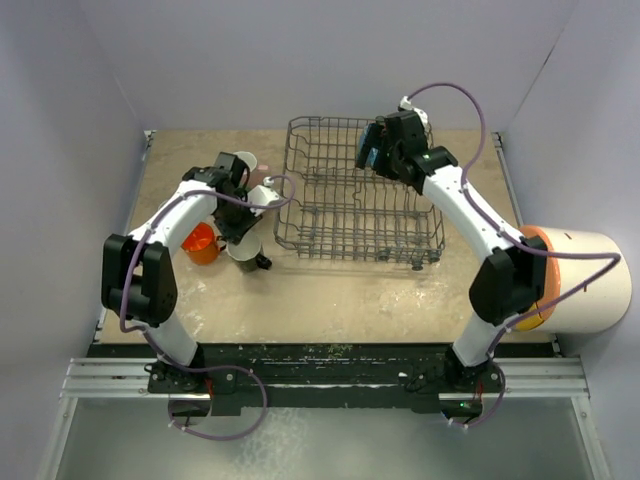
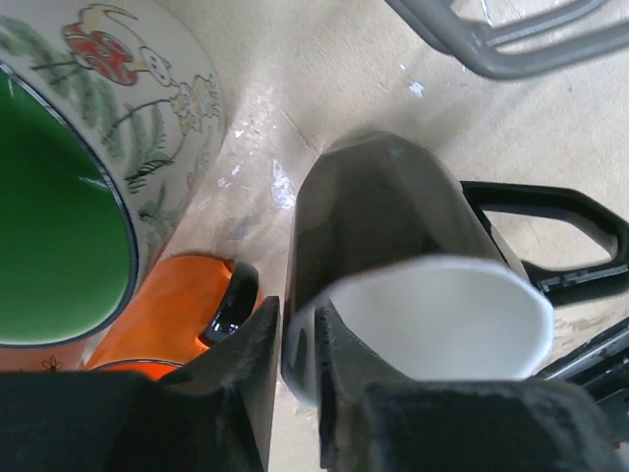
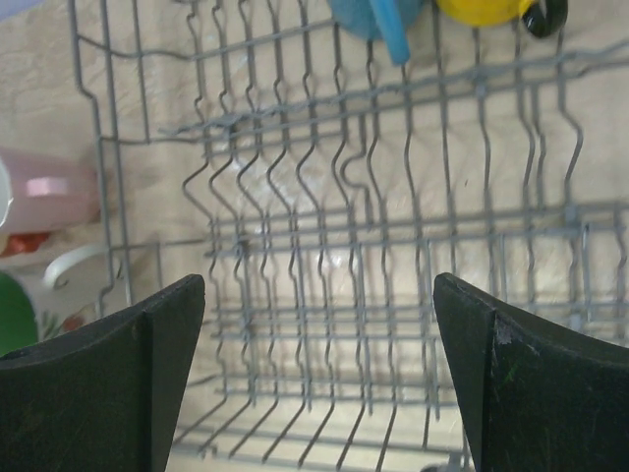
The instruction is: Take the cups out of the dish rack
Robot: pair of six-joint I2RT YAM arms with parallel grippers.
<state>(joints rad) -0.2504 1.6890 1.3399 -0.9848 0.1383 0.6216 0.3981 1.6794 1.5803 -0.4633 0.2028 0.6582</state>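
Jaws of the left gripper [image 2: 298,339] were almost closed, pinching the rim wall of the black cup [image 2: 383,216], with one finger outside the wall and one inside. We saw that cup out of the rack [image 1: 345,205], over the table [image 2: 324,69] just left of the rack. Its white inside faced the wrist camera and its black handle stuck out to the right. We could not tell whether its base touched the table. The white cup [image 2: 147,88], green inside, stood just beside it. The orange cup [image 2: 157,315] sat near both, also off the rack.

We saw the right gripper [image 3: 319,285] wide open, holding and touching nothing, above the rack wires at the far right part of the rack. The blue cup [image 3: 378,20] and yellow cup [image 3: 486,10] sat side by side in the rack at its far end. A pink cup [image 3: 49,192] showed outside the rack's left wall.

Blue and yellow were cut off by the frame top in the right wrist view, and the right arm hid them from above. The white cup ran off the left edge of the left wrist view. The left finger covered the lower part of the orange cup. From above, the left arm covered part of the cup cluster, so we could not make out the grip there.
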